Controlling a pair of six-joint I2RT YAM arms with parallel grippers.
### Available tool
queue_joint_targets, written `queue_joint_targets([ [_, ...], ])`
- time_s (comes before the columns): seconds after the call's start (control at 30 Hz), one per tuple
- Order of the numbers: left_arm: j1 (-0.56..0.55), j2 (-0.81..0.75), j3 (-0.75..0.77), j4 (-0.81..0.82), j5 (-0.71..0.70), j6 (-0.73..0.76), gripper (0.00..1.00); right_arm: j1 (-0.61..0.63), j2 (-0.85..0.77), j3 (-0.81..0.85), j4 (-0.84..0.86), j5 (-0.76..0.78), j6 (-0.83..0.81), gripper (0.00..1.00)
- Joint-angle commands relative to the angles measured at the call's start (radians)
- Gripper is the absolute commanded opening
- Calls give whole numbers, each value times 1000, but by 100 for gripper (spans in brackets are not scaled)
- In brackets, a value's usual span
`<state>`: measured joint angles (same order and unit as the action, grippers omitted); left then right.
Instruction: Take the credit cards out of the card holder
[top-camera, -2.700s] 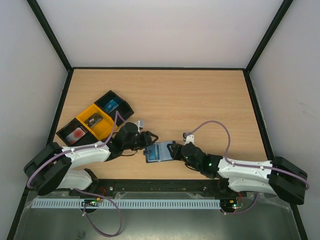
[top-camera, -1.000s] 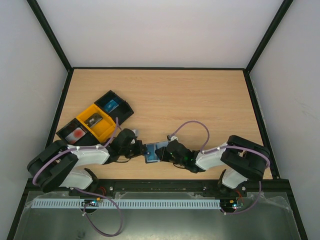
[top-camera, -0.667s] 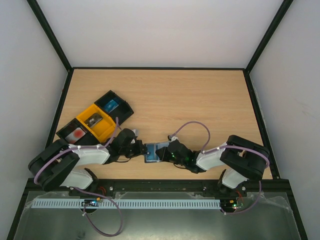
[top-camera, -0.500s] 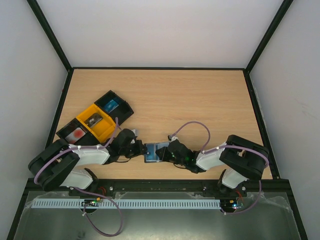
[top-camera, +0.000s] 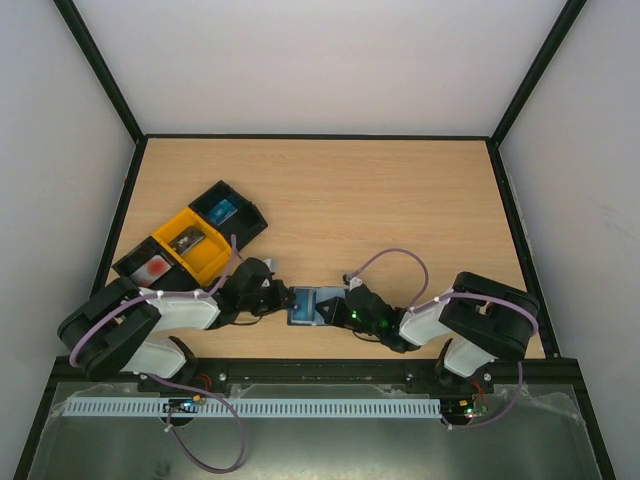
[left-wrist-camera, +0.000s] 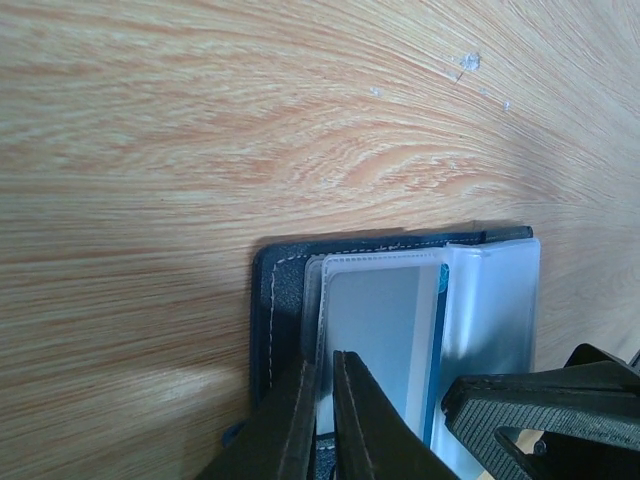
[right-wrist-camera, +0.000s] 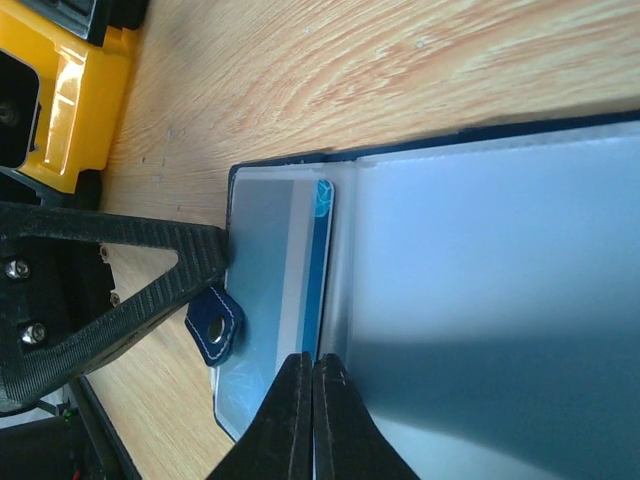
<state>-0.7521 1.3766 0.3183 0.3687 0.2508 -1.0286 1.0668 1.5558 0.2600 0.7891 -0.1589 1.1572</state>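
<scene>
The dark navy card holder (top-camera: 312, 305) lies open on the wood near the front edge, between my two grippers. My left gripper (top-camera: 281, 298) is shut on its left edge; in the left wrist view the gripper (left-wrist-camera: 325, 365) pinches the navy border (left-wrist-camera: 268, 300) and the clear sleeve. A light blue credit card (left-wrist-camera: 385, 330) sits in that sleeve. My right gripper (top-camera: 343, 311) is shut at the card's dark blue edge (right-wrist-camera: 320, 260), and the fingertips (right-wrist-camera: 312, 362) meet on it. The closure tab (right-wrist-camera: 213, 328) lies beside my left finger (right-wrist-camera: 130, 260). No pinkish-red card shows in the holder.
A row of open trays stands at the left: black (top-camera: 150, 268) with a reddish item, yellow (top-camera: 190, 243), and black (top-camera: 228, 210) with a blue item. The yellow tray also shows in the right wrist view (right-wrist-camera: 60, 90). Bare wood lies beyond.
The right arm folded in and the holder slid a little left. In the last half second the right gripper drew slightly right. The left gripper stayed on the holder.
</scene>
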Motion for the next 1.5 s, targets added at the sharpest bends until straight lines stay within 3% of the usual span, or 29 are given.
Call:
queue_joint_targets([
  [0.0,-4,24,-12,-32,-15,15,11,-11,-29,-29,35,21,11,2],
  [0.2,-4,25,-10,-38,-12,15,11,-16,-6,13,3,-8,16,3],
  [0.33,-3,24,-15,-41,-21,16,6,-16,36,52,-24,-34,29,14],
  [0.87,-6,0,-10,-55,-12,8,5,-15,-23,90,-262,115,60,14],
  [1.47,-6,22,-57,-5,-8,-7,3,-19,57,77,-84,28,68,14],
])
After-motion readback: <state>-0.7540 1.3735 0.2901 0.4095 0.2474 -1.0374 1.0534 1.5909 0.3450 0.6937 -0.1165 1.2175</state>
